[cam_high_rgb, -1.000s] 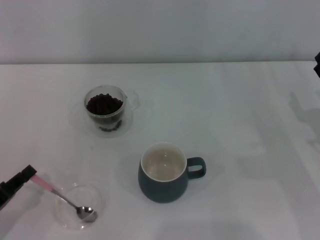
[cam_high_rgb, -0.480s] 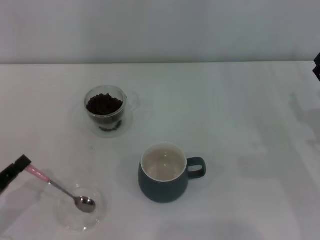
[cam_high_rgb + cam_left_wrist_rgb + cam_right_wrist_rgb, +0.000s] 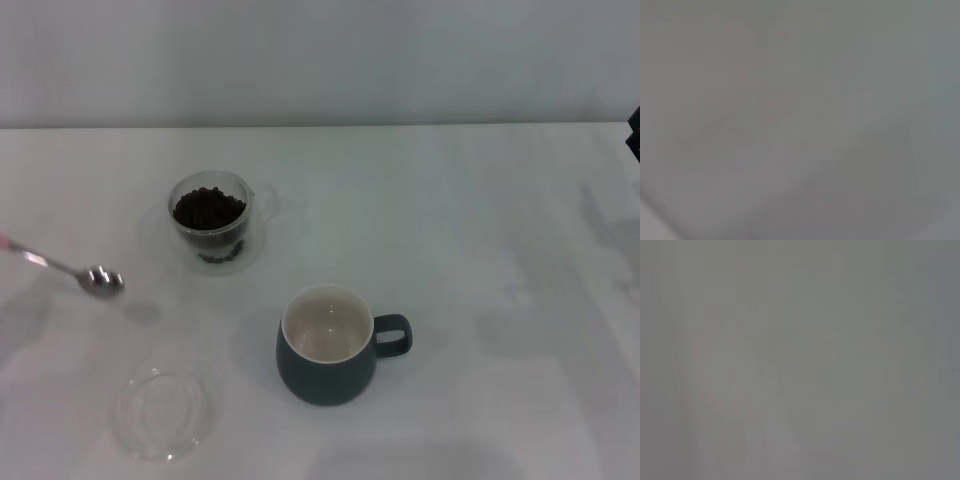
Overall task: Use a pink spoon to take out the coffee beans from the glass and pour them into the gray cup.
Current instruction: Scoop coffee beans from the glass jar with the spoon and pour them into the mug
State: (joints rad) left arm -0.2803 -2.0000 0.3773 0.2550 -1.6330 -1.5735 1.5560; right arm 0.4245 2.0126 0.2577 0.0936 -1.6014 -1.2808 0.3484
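Observation:
The pink spoon [image 3: 60, 268] hangs above the table at the far left of the head view. Its metal bowl points right and its handle runs off the left edge. My left gripper is out of view there. The glass [image 3: 210, 220] with the coffee beans [image 3: 208, 208] stands to the right of the spoon's bowl, apart from it. The gray cup [image 3: 328, 345] stands in the front middle with its handle to the right; its cream inside shows no beans. A dark piece of my right arm [image 3: 634, 130] shows at the right edge. Both wrist views show only blurred grey.
A flat clear round dish [image 3: 160, 415] lies at the front left, with nothing in it. The spoon's shadow [image 3: 140, 312] falls on the white table [image 3: 480, 250] between the spoon and the dish.
The spoon has been lifted out of the clear dish and carried back and to the left, toward the glass. The left gripper, seen holding its handle before, has left the picture.

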